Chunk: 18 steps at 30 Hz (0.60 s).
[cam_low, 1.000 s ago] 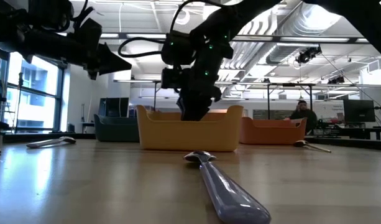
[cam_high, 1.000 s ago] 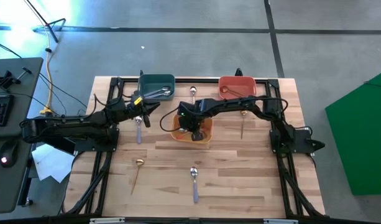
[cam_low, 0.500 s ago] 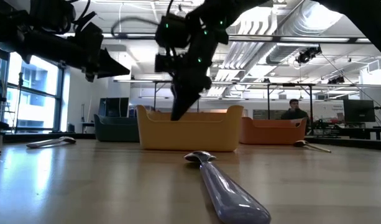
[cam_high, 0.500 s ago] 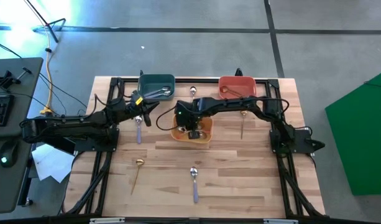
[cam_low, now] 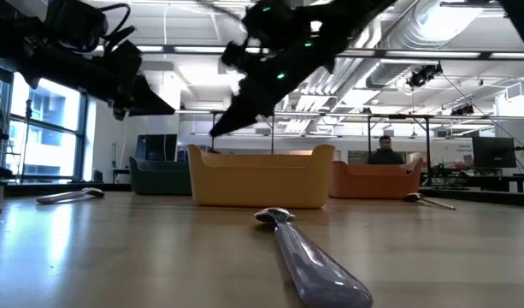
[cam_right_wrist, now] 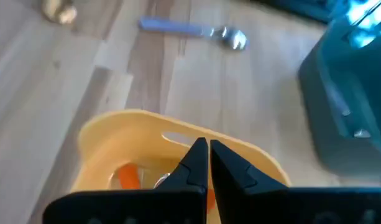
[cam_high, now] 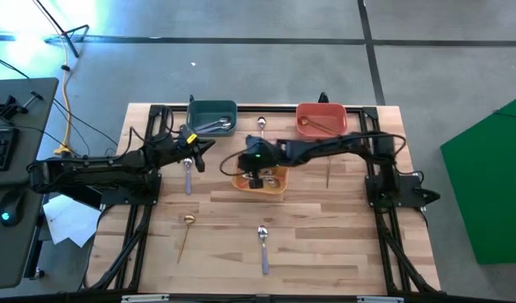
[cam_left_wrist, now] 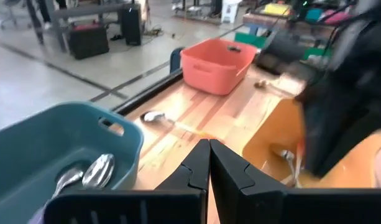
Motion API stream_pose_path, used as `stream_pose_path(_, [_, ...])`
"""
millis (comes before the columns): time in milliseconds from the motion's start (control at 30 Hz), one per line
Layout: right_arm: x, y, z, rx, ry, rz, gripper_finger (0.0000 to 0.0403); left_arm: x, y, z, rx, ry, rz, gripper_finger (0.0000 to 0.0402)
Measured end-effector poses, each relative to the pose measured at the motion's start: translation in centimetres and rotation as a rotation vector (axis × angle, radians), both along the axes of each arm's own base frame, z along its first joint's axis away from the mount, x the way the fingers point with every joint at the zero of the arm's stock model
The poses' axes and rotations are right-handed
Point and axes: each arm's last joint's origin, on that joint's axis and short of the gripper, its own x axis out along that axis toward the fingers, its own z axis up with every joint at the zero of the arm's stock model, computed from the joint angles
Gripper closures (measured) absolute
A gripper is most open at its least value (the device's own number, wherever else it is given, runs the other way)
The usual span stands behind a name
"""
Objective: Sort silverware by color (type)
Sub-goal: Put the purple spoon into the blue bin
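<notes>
My right gripper (cam_high: pixel 245 166) (cam_right_wrist: pixel 204 158) hangs shut and empty above the yellow-orange bin (cam_high: pixel 274 187) (cam_right_wrist: pixel 115 127), tipped toward the table's left. An orange-handled spoon (cam_right_wrist: pixel 127 177) lies inside that bin. My left gripper (cam_high: pixel 199 151) (cam_left_wrist: pixel 209 163) is shut and empty, hovering beside the teal bin (cam_high: pixel 209 112) (cam_left_wrist: pixel 47 140), which holds silver spoons (cam_left_wrist: pixel 94 171). A lavender-handled spoon (cam_high: pixel 188 175) (cam_right_wrist: pixel 190 29) lies flat on the table under the left arm. Other spoons lie flat: a gold one (cam_high: pixel 186 229), a lavender one (cam_high: pixel 263 244) (cam_low: pixel 309 257), a gold one (cam_high: pixel 328 171).
The red bin (cam_high: pixel 321 118) (cam_left_wrist: pixel 215 62) stands at the far edge with a gold spoon inside. One more spoon (cam_high: pixel 261 126) (cam_left_wrist: pixel 154 116) lies between the teal and red bins. A person sits in the room behind the table. Bare wood spreads along the near edge.
My right gripper has risen out of the yellow-orange bin, where it pointed straight down, and has tipped so that its fingers slant toward the table's left. The left arm has dipped slightly, and the spoons on the table have stayed in place.
</notes>
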Motion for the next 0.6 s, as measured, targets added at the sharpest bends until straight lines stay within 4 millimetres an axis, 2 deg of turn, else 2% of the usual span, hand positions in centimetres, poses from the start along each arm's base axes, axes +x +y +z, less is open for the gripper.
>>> stream_pose_path(67, [-1.5, -0.1, 0.4, -0.008, -0.099, -0.002, 0.0402, -0.1, 0.0, -0.3, -0.022, 0.022, 0.006, 0.0401])
stream_pose_path(267, [-7.5, -1.7, 2.3, -0.052, -0.349, -0.064, 0.0402, -0.1, 0.2, -0.2, -0.013, 0.111, 0.061, 0.0401])
stream_pose_path(467, [-14.0, -4.0, 5.5, -0.117, -0.49, -0.171, 0.0402, 0.2, 0.5, 1.7, -0.136, 0.3, 0.159, 0.0401])
stream_pose_path(600, [-18.1, -4.5, 7.7, -0.171, -0.57, -0.22, 0.0403, 0.0, 0.4, 3.7, -0.278, 0.444, 0.223, 0.04])
